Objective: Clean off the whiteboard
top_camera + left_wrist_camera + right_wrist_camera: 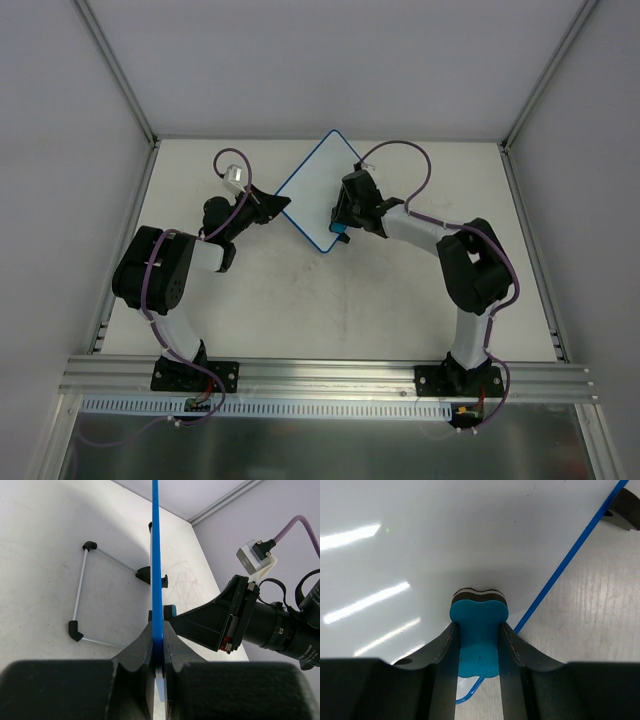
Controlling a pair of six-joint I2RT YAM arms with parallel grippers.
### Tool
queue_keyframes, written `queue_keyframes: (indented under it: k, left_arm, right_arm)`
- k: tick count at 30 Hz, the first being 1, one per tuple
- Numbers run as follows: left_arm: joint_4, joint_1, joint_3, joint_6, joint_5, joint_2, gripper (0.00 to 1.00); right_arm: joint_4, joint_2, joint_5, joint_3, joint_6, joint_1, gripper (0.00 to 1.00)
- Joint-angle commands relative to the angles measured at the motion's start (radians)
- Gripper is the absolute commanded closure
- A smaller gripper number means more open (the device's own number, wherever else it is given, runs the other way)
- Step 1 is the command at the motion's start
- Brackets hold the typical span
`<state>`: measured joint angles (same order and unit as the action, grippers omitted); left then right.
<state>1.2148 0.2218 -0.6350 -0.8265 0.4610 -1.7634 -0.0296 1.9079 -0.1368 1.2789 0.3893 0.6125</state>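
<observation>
Blue-rimmed white whiteboard (315,195), edge pinched by the left fingers (137,652), meets a small blue eraser (479,630) clamped in the right fingers (442,662).

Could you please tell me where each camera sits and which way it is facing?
Top external: above and behind the arms, looking down on the table; left arm and right arm show.
Left wrist: looks along the left hand, shut on the whiteboard rim, edge-on.
Right wrist: looks along the right hand, holding the eraser at the board's face.
Shared: all three show the whiteboard.
</observation>
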Motion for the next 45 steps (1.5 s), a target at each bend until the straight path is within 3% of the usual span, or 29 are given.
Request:
queue_keyframes:
  k: [1, 10, 18, 22, 29, 34, 45]
  left_arm:
    - [0.061, 0.017, -0.008, 0.072, 0.074, -0.004, 1.0]
    - [0.065, 0.019, -0.014, 0.067, 0.073, -0.008, 1.0]
    - [0.063, 0.017, -0.02, 0.063, 0.071, -0.015, 1.0]
    - [0.061, 0.017, -0.018, 0.063, 0.07, -0.016, 1.0]
    - [0.068, 0.016, -0.02, 0.055, 0.071, -0.021, 1.0]
    - [0.077, 0.016, -0.011, 0.046, 0.071, -0.021, 1.0]
    - [0.127, 0.004, 0.029, 0.012, 0.073, -0.015, 1.0]
  right_arm:
    - [-0.062, -0.003, -0.122, -0.03, 0.034, 0.009, 1.0]
    - [0.019, -0.127, -0.076, -0.024, -0.093, 0.01, 1.0]
    - [-0.001, -0.161, -0.004, 0.128, -0.225, 0.007, 1.0]
    - [-0.11, -0.199, -0.038, 0.163, -0.282, -0.008, 1.0]
    - [-0.347, -0.316, 0.042, 0.048, -0.273, -0.151, 1.0]
    - [-0.45, -0.391, -0.016, -0.058, -0.357, -0.212, 1.0]
    - [-0.52, -0.27, 0.054, -0.096, -0.38, -0.299, 1.0]
